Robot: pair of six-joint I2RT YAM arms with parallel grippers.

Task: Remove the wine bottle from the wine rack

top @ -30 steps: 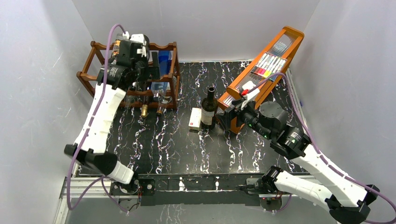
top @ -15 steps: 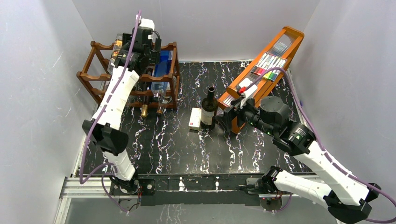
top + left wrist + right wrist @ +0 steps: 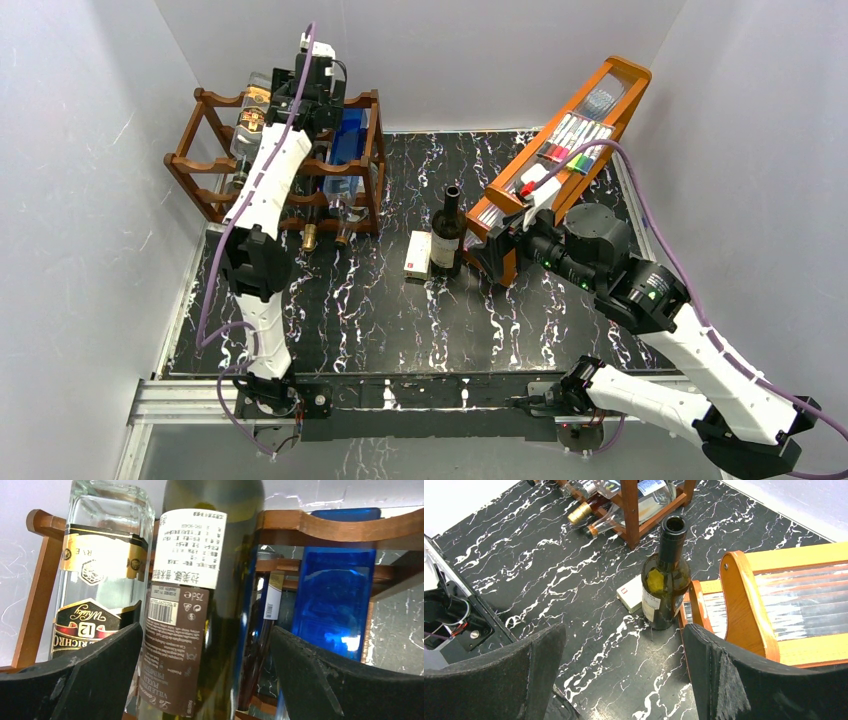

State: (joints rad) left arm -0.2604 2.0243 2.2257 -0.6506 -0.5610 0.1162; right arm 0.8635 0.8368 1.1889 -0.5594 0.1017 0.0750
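Note:
The dark reddish-brown wine rack (image 3: 200, 165) stands at the back left, and its wavy top rail shows in the left wrist view (image 3: 325, 525). A dark green wine bottle (image 3: 225, 580) with a white and brown label lies on the top tier. My left gripper (image 3: 312, 100) hangs over the rack's top and is open. In the left wrist view it (image 3: 206, 630) has one finger on each side of that bottle; the right finger stands clear of the glass. My right gripper (image 3: 492, 250) is open and empty over the table, as the right wrist view (image 3: 623, 632) shows.
A dark bottle (image 3: 447, 232) stands upright mid-table (image 3: 665, 580) beside a small white box (image 3: 418, 255). The slanted orange tray stand (image 3: 570, 140) with markers is right of it. A clear whisky bottle (image 3: 100, 580) and a blue bottle (image 3: 332, 600) flank the green one. Bottle necks (image 3: 310, 237) stick out of the bottom tier.
My left arm has stretched farther back, bringing its gripper up over the rack's top tier. My right arm has drawn back slightly to the right. The standing bottle has not moved.

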